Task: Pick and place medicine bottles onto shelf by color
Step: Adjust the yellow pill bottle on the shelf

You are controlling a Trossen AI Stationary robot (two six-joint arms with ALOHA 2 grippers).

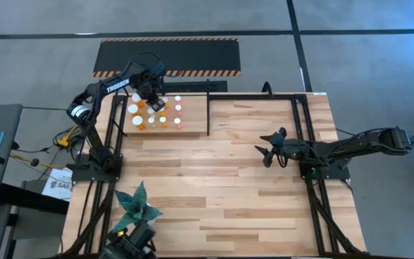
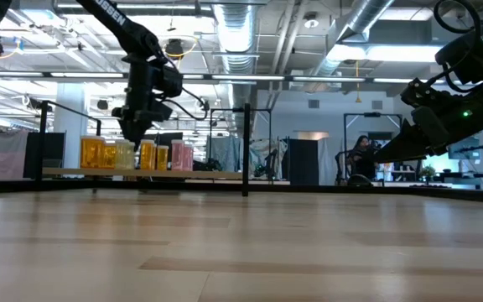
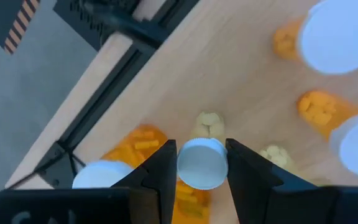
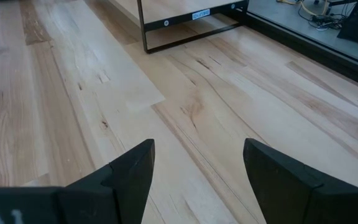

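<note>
Several medicine bottles (image 1: 157, 114) with white caps and orange, amber or pinkish bodies stand upright on the shelf (image 1: 192, 124), a light wooden board in a black frame at the table's far left. My left gripper (image 1: 152, 101) points down over them, shut on a small pale-yellow bottle (image 3: 209, 124). In the low view this gripper (image 2: 132, 134) hangs just above the row of bottles (image 2: 153, 155). My right gripper (image 1: 267, 151) waits open above the bare tabletop on the right, with nothing between its fingers (image 4: 135, 171). My left gripper pinches the small bottle's white cap (image 3: 202, 163) between its two fingers (image 3: 165, 171), one on each side. The fingers come from above, pointing down. The bottle stands upright below them; whether its base is off the board I cannot tell.
Other bottles stand close around the held one: an orange one (image 3: 107, 177) right beside a finger, two more (image 3: 337, 31) (image 3: 356, 146) farther off. Black frame posts and rails (image 1: 208, 108) edge the shelf. A plant (image 1: 136, 205) stands at the near left. Open wooden tabletop (image 1: 221, 187) lies mid-table.
</note>
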